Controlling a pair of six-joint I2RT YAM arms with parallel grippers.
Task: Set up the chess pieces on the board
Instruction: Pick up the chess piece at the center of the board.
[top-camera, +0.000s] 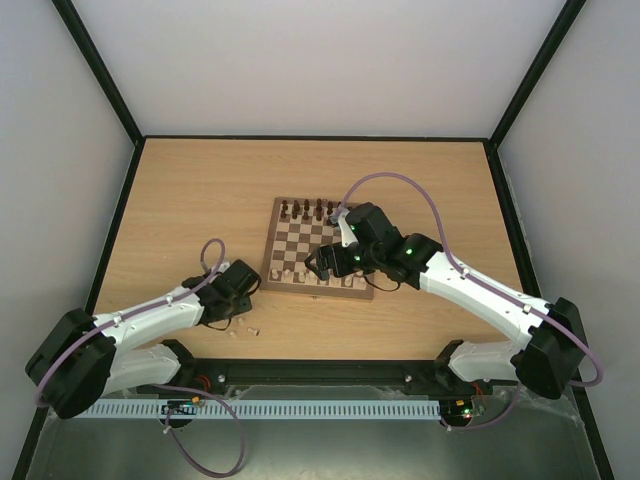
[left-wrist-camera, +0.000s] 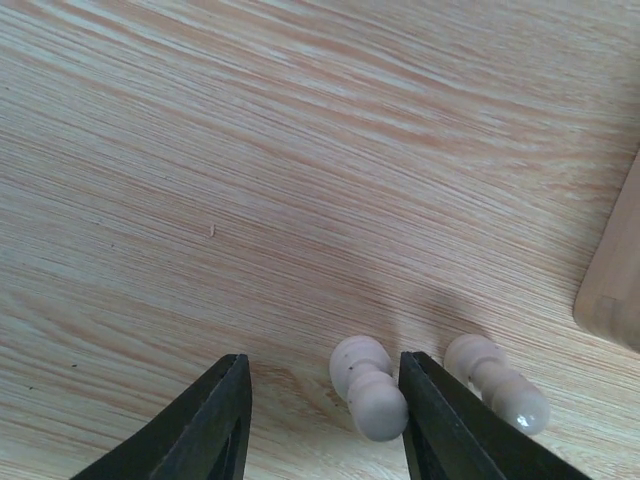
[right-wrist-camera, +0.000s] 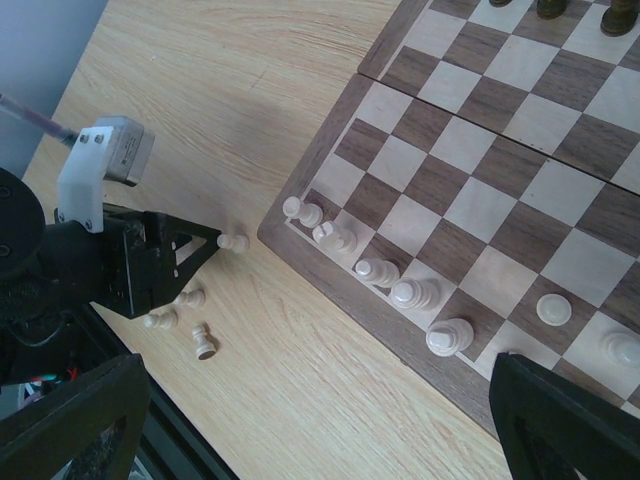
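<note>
Left tool (left-wrist-camera: 324, 360) agape around pawn (left-wrist-camera: 368, 390)

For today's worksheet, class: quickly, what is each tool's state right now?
Left tool: open around a standing pale chess piece, not gripping it.
Right tool: open, holding nothing.

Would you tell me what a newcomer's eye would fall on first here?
The chessboard in the middle stands out, dark pieces lining its far row and pale pieces its near edge. Left of it, the left claw hangs open around a pale piece standing on the table.
</note>
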